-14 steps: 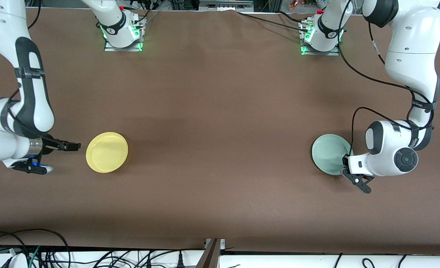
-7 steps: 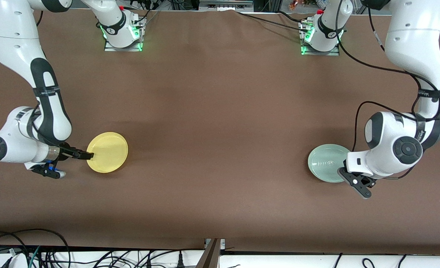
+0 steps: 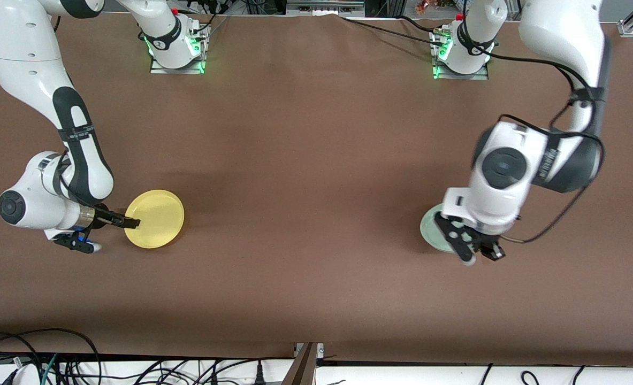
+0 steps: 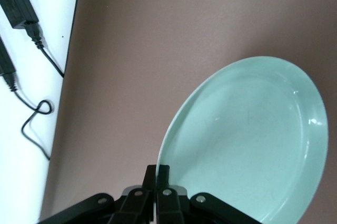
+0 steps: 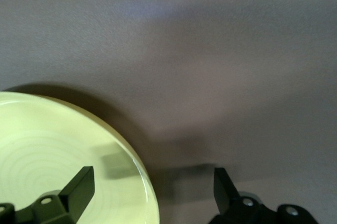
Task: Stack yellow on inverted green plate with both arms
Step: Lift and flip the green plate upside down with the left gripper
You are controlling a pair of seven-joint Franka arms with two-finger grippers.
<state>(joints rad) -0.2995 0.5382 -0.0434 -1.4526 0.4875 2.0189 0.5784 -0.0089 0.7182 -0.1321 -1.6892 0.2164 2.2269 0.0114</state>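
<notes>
The yellow plate (image 3: 155, 218) lies flat, rim up, toward the right arm's end of the table. My right gripper (image 3: 130, 223) is low at the plate's edge and open. In the right wrist view, one finger (image 5: 79, 184) is over the yellow plate (image 5: 47, 145) and the other is over bare table, so the gripper (image 5: 151, 187) straddles the rim. My left gripper (image 3: 479, 248) is shut on the rim of the green plate (image 3: 432, 230). It holds the plate tilted above the table. The left wrist view shows the hollow side of the green plate (image 4: 247, 140), with the gripper (image 4: 158, 174) pinching its edge.
The brown table (image 3: 305, 160) carries only the two plates. The arm bases (image 3: 176, 43) stand along the edge farthest from the front camera. Cables (image 3: 54, 358) lie on the white ledge past the table's nearest edge.
My right gripper has moved in from beside the yellow plate until it straddles the rim. My left arm has swung the green plate up and toward the table's middle, turning the wrist.
</notes>
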